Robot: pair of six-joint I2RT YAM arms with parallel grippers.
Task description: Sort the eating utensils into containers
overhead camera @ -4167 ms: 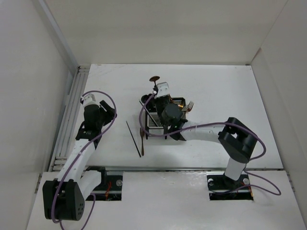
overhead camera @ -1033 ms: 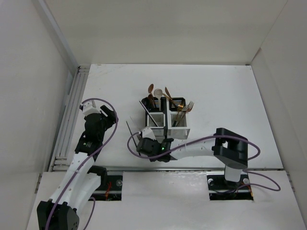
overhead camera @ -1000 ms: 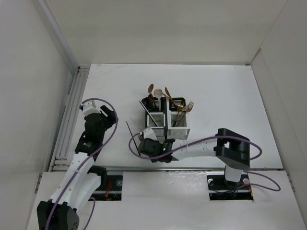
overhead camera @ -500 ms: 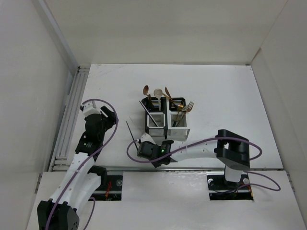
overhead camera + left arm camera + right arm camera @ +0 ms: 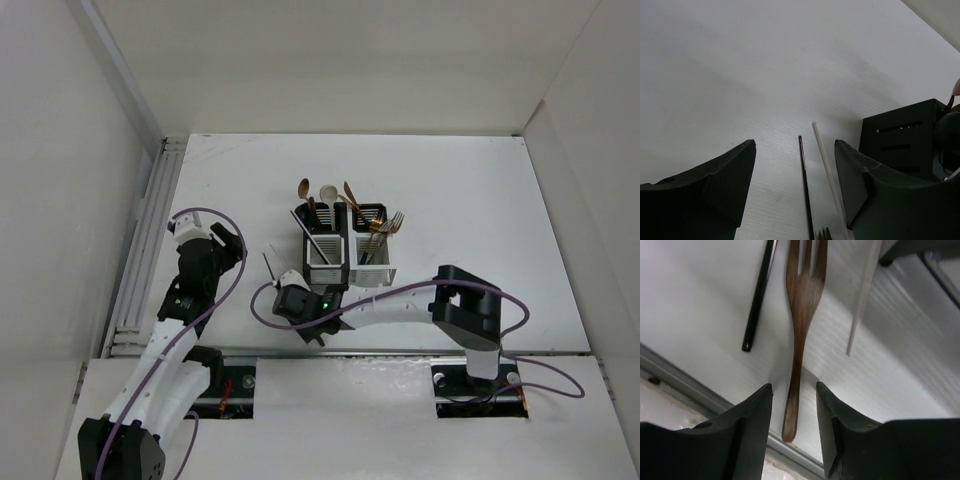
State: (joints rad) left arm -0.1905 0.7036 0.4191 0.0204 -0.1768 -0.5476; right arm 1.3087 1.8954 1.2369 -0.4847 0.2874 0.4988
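Right gripper [image 5: 793, 387] is only slightly parted, jaws straddling the handle of the copper-brown fork [image 5: 800, 310] near its tail end. Table shows on both sides of the handle, so it's unclamped and I see no contact with the fork yet. The fork lies flat on the table [image 5: 480, 200], tines toward the caddy [image 5: 372, 276], with its tail close to the metal rail [image 5: 685, 382] at the near edge. A black chopstick [image 5: 759, 300] lies just beside it on one side and a pale chopstick [image 5: 863, 300] on the other; neither touches the fork. Right arm [image 5: 400, 300] is stretched low and far left from its base, forearm running across the near strip of table in front of the caddy, wrist tipped down over the fork. Left gripper [image 5: 795, 145] is spread wide and empty — it hovers above bare table, and past its fingers [image 5: 715, 190] I see the same two chopsticks and a black compartment [image 5: 905, 140] of the caddy. Left arm [image 5: 175, 320] rises from its base, with the wrist bent toward the caddy and well apart from it. The caddy sits mid-table with a copper spoon [image 5: 304, 188], a pale spoon [image 5: 328, 192] and gold forks [image 5: 393, 222] standing in it; which compartment holds each I can't tell.
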